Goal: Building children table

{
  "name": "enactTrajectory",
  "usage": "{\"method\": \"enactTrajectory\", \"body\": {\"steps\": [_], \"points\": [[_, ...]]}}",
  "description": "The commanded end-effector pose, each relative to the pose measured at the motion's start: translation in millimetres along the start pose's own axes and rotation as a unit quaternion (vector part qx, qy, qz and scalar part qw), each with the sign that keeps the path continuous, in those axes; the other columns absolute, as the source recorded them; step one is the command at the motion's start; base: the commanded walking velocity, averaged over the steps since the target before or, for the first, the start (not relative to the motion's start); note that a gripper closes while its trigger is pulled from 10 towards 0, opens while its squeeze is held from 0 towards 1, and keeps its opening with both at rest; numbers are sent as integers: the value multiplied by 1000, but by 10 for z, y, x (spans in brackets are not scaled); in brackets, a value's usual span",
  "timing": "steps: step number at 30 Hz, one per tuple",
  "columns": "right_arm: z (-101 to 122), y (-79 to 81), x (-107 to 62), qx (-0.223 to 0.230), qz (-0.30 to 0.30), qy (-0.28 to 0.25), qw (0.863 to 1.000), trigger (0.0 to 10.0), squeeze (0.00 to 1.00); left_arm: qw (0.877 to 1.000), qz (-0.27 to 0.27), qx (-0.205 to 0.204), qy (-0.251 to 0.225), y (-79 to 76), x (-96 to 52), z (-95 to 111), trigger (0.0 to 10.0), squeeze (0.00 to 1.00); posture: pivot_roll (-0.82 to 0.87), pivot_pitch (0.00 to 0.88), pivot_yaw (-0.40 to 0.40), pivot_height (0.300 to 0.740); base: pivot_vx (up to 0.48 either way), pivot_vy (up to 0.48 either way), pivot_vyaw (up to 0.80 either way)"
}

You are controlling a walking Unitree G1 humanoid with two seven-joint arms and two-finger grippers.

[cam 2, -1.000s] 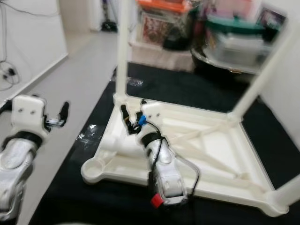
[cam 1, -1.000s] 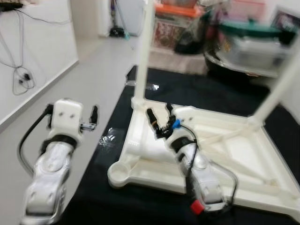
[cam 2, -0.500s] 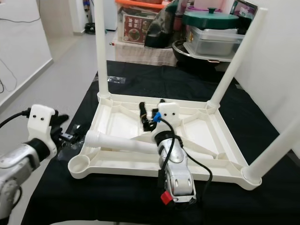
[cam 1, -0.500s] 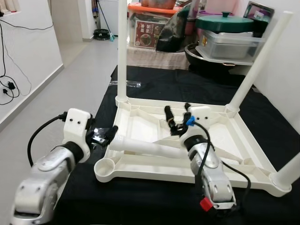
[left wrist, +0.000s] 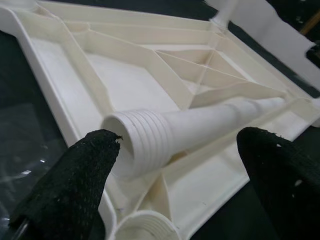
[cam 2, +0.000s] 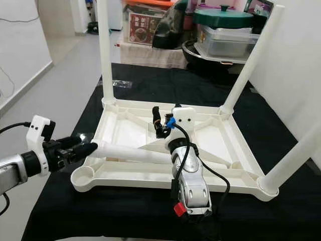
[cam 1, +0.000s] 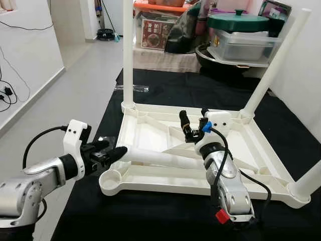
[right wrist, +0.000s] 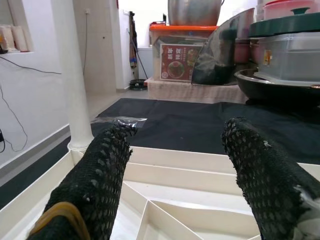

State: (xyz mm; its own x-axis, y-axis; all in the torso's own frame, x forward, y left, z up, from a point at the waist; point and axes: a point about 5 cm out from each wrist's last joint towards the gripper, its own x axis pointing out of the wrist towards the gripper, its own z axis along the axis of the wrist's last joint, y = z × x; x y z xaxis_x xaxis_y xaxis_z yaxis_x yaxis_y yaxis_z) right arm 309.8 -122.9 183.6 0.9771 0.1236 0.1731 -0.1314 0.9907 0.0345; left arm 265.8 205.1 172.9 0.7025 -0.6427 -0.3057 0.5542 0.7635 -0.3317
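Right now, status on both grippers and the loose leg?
Left gripper open, straddling loose leg's threaded end. Right gripper open over upturned tabletop. Three legs mounted; near-left socket empty.

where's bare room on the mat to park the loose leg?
Free: black mat in front of the tabletop, beside the right arm, and the strip behind it, before the storage boxes. Crowded: near-left corner, where the open left gripper brackets the loose leg by the empty socket.
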Motion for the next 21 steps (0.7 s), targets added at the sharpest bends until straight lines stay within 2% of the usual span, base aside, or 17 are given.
{"method": "enactTrajectory", "body": {"steps": [1, 12, 15, 21], "points": [[19, 9, -17, 4, -1, -4, 1000, 10000, 0, 999, -10, -23, 23, 89, -1, -46, 10000, 0, 121, 52, -88, 740, 0, 0, 0], [11, 17, -49, 4, 2, -2, 1000, 10000, 0, 998, 3, -28, 47, 266, 5, -75, 10000, 0, 111, 50, -78, 740, 0, 0, 0], [11, 13, -63, 3, 2, -2, 1000, 10000, 0, 998, -5, -41, 46, 286, 12, -76, 10000, 0, 107, 49, -77, 740, 0, 0, 0], [1, 6, -64, 2, 2, 0, 1000, 10000, 0, 998, -21, -40, 42, 315, 34, 26, 10000, 0, 111, 52, -79, 740, 0, 0, 0]]}}
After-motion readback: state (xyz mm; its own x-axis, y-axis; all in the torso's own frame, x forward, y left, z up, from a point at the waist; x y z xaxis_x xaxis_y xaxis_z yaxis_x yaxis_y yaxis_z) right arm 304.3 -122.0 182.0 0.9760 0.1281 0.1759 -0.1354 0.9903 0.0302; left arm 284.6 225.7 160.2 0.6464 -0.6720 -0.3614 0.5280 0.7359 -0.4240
